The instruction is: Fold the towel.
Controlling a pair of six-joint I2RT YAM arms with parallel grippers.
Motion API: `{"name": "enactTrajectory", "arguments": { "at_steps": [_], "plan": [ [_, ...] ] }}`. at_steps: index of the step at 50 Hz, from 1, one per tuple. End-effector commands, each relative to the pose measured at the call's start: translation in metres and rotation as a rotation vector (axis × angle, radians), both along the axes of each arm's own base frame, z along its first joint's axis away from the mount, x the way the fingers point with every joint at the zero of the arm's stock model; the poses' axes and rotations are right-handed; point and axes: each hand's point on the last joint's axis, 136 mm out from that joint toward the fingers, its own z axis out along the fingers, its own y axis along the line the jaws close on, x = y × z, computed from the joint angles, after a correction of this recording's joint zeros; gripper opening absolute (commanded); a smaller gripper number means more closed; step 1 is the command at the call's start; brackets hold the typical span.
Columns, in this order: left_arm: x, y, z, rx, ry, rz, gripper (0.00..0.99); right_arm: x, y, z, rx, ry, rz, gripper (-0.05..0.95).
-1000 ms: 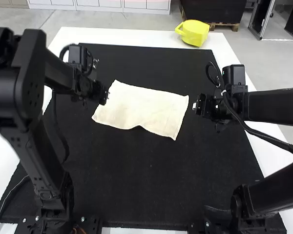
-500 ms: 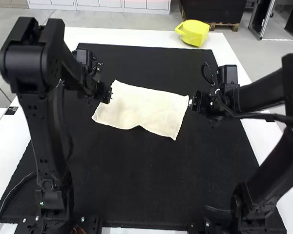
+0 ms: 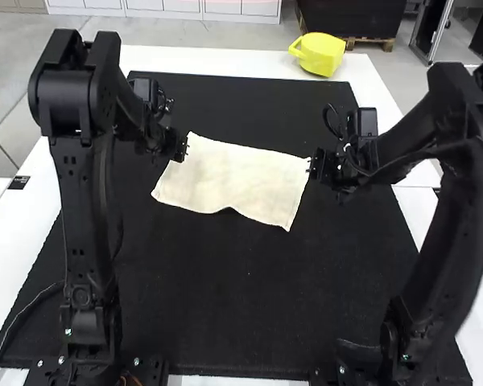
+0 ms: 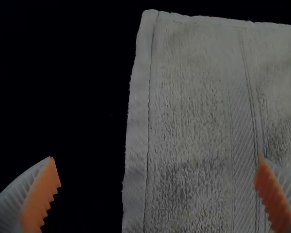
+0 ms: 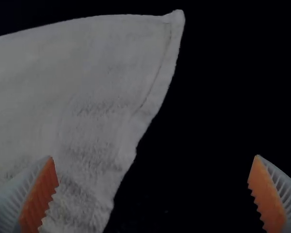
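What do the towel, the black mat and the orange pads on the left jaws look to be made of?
Towel: terry cloth, probably cotton; looped pile with a flat woven band and stitched hem.
Black mat: matte, perhaps felt or rubber; its plain surface leaves that open.
Orange pads: likely matte, rubbery plastic, judging by the moulded teeth.

Nubbly, matt terry cloth of the towel [image 3: 237,177] beside glossy yellow plastic of the container [image 3: 320,55]

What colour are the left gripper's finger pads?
Orange; the left gripper's pads show best in the left wrist view.
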Motion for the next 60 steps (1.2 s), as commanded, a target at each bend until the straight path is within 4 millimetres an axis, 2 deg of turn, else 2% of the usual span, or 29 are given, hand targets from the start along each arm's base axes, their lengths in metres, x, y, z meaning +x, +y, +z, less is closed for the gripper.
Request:
{"name": "enactTrajectory", "arguments": {
  "at_steps": [1, 16, 29, 42, 49, 60],
  "plan": [
    [0.014, -0.007, 0.008, -0.01, -0.029, -0.003, 0.938, 0.014, 0.01, 0.001, 0.019, -0.014, 0.02, 0.9],
    [0.031, -0.014, -0.001, -0.023, -0.027, -0.006, 0.941, 0.044, 0.012, -0.013, 0.015, -0.011, 0.02, 0.9],
    [0.041, -0.012, -0.014, -0.019, -0.013, 0.002, 0.949, 0.068, 0.014, -0.026, 0.006, -0.007, 0.026, 0.9],
    [0.048, -0.009, -0.019, -0.026, -0.012, 0.018, 0.951, 0.08, 0.019, -0.041, 0.002, 0.01, 0.034, 0.9],
    [0.053, -0.009, -0.019, -0.034, -0.018, 0.025, 0.951, 0.088, 0.022, -0.042, 0.002, 0.001, 0.039, 0.9],
    [0.055, -0.008, -0.029, -0.034, -0.002, 0.031, 0.949, 0.099, 0.024, -0.046, 0.003, 0.0, 0.039, 0.9]
  ]
}}
